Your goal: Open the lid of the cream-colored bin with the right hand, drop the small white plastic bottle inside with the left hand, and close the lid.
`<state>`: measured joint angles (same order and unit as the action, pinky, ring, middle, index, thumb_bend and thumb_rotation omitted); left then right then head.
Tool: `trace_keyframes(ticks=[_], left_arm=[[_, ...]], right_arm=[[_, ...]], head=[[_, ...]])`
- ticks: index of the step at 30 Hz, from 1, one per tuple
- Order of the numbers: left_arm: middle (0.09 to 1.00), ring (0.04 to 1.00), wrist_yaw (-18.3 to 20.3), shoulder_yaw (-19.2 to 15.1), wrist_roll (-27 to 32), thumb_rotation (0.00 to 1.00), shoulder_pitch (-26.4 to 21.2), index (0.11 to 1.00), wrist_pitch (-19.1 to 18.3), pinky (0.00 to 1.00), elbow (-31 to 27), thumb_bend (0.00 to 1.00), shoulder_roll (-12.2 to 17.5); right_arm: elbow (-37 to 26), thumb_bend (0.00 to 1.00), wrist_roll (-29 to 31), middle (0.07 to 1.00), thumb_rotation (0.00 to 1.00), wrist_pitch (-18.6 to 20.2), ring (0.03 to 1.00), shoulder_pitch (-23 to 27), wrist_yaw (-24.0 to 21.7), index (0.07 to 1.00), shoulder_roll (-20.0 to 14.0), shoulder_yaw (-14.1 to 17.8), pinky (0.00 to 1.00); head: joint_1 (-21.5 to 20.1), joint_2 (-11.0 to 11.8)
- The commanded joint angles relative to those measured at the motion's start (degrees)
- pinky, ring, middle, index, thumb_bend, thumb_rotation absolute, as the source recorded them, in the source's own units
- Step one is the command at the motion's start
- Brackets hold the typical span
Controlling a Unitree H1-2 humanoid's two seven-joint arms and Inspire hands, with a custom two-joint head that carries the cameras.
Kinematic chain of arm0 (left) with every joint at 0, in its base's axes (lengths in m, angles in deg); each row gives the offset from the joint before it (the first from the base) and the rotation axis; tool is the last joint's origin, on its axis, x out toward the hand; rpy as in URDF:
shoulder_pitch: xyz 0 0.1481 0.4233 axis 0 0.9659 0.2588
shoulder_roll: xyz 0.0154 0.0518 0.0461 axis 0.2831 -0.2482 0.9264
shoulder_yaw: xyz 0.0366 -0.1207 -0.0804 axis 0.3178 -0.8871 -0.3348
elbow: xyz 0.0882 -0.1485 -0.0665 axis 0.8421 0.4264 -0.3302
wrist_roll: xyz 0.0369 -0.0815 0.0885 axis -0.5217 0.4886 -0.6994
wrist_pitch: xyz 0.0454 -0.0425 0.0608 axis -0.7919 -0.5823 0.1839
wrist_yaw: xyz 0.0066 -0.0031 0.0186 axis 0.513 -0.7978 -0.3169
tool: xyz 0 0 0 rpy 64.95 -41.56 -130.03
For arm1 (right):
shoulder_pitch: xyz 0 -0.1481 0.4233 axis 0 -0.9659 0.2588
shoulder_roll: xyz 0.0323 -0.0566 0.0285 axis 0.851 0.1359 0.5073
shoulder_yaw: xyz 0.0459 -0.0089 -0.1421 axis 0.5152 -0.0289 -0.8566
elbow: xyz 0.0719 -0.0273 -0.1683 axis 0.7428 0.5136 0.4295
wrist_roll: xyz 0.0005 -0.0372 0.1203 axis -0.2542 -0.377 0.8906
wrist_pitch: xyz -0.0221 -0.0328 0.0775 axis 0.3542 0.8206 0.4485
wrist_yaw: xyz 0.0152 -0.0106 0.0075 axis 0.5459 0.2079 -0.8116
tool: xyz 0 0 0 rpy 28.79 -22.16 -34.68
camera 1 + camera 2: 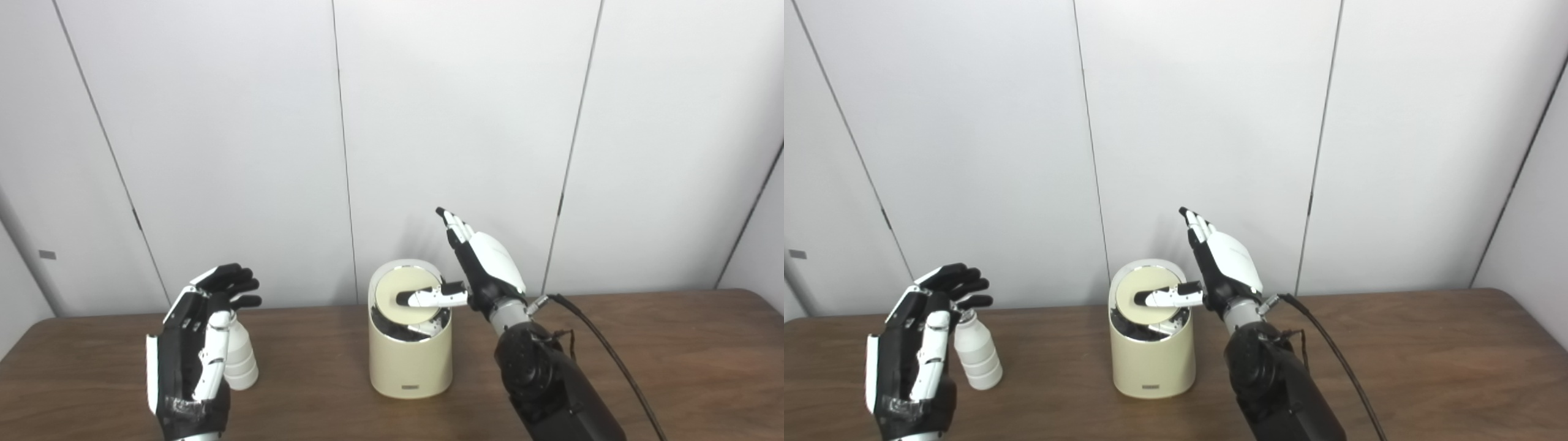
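surface: brown wood-grain table (674, 343) | room: plain white wall panels (453, 122) with dark seams | cream-colored bin (410, 361): smooth rounded cylinder at table centre, round lid (407, 300) closed | right hand (484, 266): spread, thumb on lid | left hand (196, 343): spread, empty, beside ribbed white plastic bottle (977, 358) standing left of bin

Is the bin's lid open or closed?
Closed: the round lid sits in the cream bin's rim, under the right hand's thumb, with a dark reflection below it.
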<state>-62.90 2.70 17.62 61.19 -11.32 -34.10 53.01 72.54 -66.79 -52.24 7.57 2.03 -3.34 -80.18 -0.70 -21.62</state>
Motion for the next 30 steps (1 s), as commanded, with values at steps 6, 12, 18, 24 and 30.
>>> trace_keyframes(ticks=[6,12,18,24,30], left_arm=[[0.671,0.658,0.0,0.3,-0.3,0.48,-1.8,0.662,0.9,0.58,-1.8,0.31,0.1],[0.673,0.661,0.1,0.4,-0.4,0.48,-1.7,0.665,0.5,0.58,-2.1,0.32,0.1],[0.671,0.662,0.2,0.6,-0.2,0.47,-1.7,0.666,0.3,0.59,-2.3,0.32,0.1],[0.67,0.658,-0.2,0.6,-0.6,0.47,-1.6,0.664,-0.1,0.58,-2.8,0.3,-0.3],[0.671,0.662,-0.1,0.7,-0.6,0.47,-1.6,0.664,-0.3,0.59,-3.1,0.31,-0.4]], right_arm=[[-1.6,1.0,0.4,1.0,0.44,-0.1,1.0,1.7,-1.8,1.0,-1.8,0.1,1.0],[-1.9,1.0,-0.3,1.0,0.45,0.7,1.0,1.3,-3.9,1.0,-3.0,-0.8,1.0],[-2.0,1.0,-1.1,1.0,0.41,1.6,1.0,1.2,-4.3,1.0,-3.8,-1.8,1.0],[-1.5,1.0,-0.9,1.0,0.35,1.7,1.0,1.1,-3.4,1.0,-3.7,-1.9,1.0],[-2.3,1.0,-0.8,1.0,0.33,2.1,1.0,0.9,-3.3,1.0,-3.5,-1.8,1.0]], head=[[-0.1,0.0],[-0.1,-0.3],[0.0,-0.5],[0.0,-0.6],[0.0,-0.7]])
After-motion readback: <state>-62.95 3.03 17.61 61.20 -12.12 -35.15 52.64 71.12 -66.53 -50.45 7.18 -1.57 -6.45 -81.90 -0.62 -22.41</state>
